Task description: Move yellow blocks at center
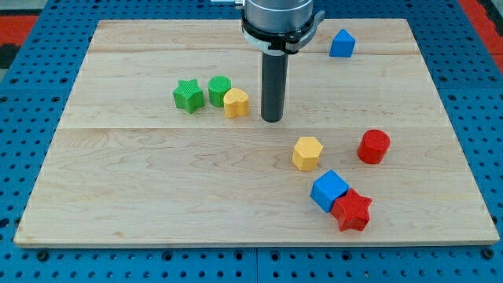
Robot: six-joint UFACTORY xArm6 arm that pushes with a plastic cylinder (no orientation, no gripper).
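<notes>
Scanning from the view's left, I take my tip (272,119) as the landmark: it rests on the desk (141,165) a little above the board's middle. Well to its left sits a green star block (188,95), then a green cylinder-like block (219,89), and touching that one, a yellow rounded block (236,103) just beside my tip on its left, with a narrow gap between them, though the angle makes that hard to judge. Below and to the right of my tip lies a yellow hexagonal block (307,152), apart from it. Farther right and lower, a blue cube (328,190) touches a red star block (351,210); a red cylinder (374,146) stands to the right, and a blue block (342,42) sits up and right, near the board's top edge. I carry no hand, only the rod, so nothing is spread or pinched. As I judge it, both yellow blocks lie fairly near the middle yet apart from one another; bringing them together at centre is not yet done.
</notes>
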